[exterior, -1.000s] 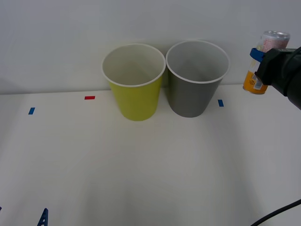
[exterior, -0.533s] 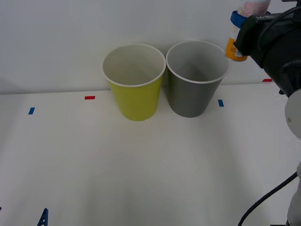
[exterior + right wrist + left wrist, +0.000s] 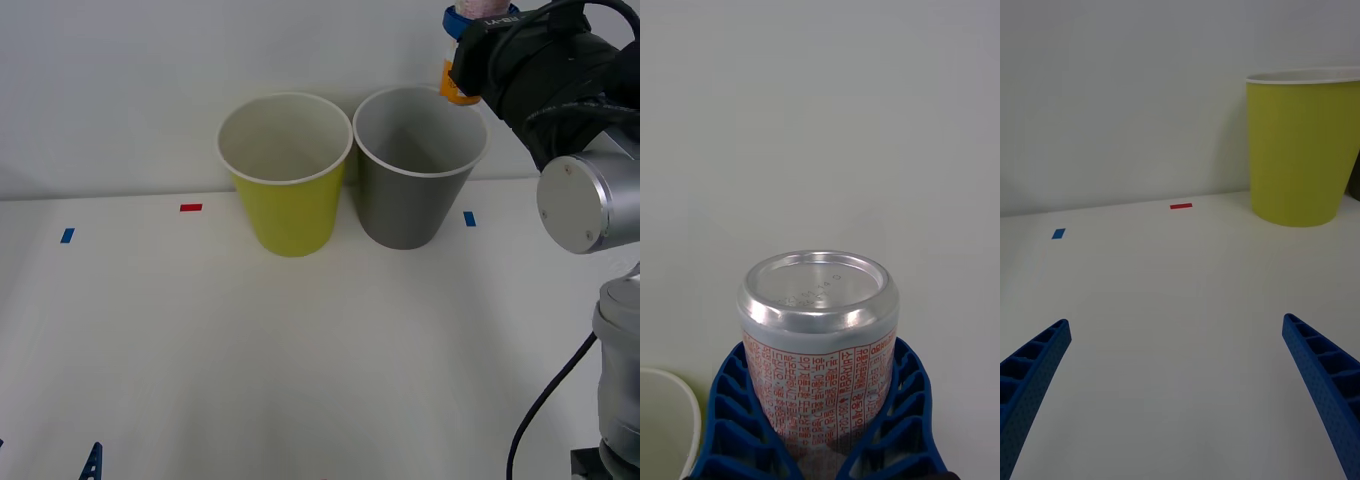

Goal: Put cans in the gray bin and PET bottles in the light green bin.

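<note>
My right gripper (image 3: 472,24) is shut on the can (image 3: 457,88), holding it in the air above the far right rim of the gray bin (image 3: 410,195). In the right wrist view the can (image 3: 818,337) shows its silver top and red print, with blue fingers (image 3: 730,405) clamped on both sides. The light green bin (image 3: 288,205) stands just left of the gray one, near the back wall. Both bins look empty from the front. My left gripper (image 3: 1180,397) stands open low over the table's near left, facing the light green bin (image 3: 1304,150).
A red tape mark (image 3: 190,207) and blue tape marks (image 3: 67,236) (image 3: 469,218) lie on the white table (image 3: 320,350). The wall rises close behind the bins. A white bin rim (image 3: 685,397) shows beside the held can.
My right gripper has carried the can up and to the left, from beside the gray bin to above its far right rim. The left arm has not moved.
</note>
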Controlling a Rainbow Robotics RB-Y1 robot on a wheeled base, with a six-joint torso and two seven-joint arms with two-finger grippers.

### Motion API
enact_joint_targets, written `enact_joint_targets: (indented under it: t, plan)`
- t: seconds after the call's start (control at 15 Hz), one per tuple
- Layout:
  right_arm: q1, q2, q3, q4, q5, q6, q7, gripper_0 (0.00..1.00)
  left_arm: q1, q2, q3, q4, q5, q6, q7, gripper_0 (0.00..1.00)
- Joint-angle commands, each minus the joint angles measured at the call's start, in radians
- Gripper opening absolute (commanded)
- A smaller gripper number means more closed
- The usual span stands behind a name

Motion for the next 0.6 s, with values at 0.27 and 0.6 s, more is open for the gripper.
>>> enact_joint_targets:
  t: [0.27, 0.6]
  plan:
    - [-0.032, -0.061, 0.038, 0.160, -0.018, -0.178, -0.022, 0.00, 0.000, 0.000, 0.000, 0.000, 0.000, 0.000, 0.000, 0.97]
    - [-0.063, -0.065, 0.062, 0.238, -0.018, -0.234, -0.040, 0.00, 0.000, 0.000, 0.000, 0.000, 0.000, 0.000, 0.000, 0.97]
